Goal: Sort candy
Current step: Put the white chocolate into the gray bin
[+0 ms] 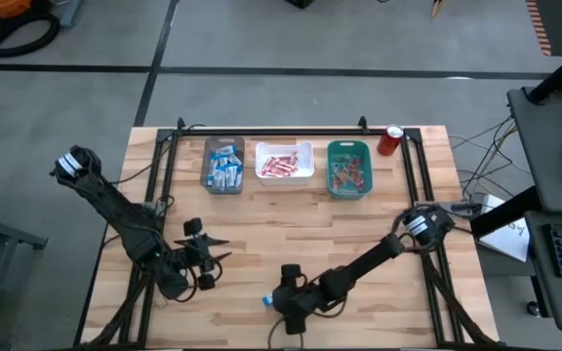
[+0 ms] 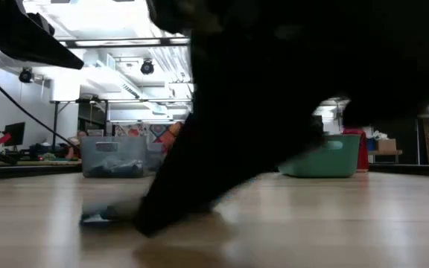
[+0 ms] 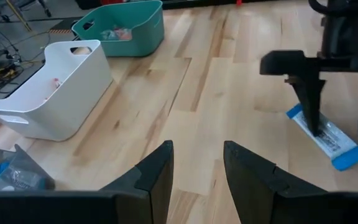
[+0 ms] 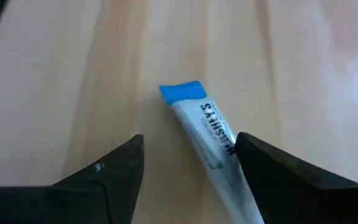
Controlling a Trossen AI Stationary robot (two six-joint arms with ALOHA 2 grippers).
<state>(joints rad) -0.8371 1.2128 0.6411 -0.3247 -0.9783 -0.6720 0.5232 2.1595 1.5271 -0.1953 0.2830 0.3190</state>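
Straddling a blue-and-white candy bar (image 4: pixel 207 134), right gripper (image 4: pixel 191 165) spread, apparently touching; left gripper (image 3: pixel 197 163) spread nearby.

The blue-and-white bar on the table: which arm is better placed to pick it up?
Right. The right gripper hangs open directly over the blue-and-white bar, fingers straddling it; the left gripper sits open farther away.

We count three bins along the far edge: one grey bin (image 1: pixel 222 166), one white bin (image 1: pixel 285 161), one teal bin (image 1: pixel 348 168). One red can (image 1: pixel 389 140) stands right of them. One blue-and-white bar (image 3: pixel 329 138) lies near us.
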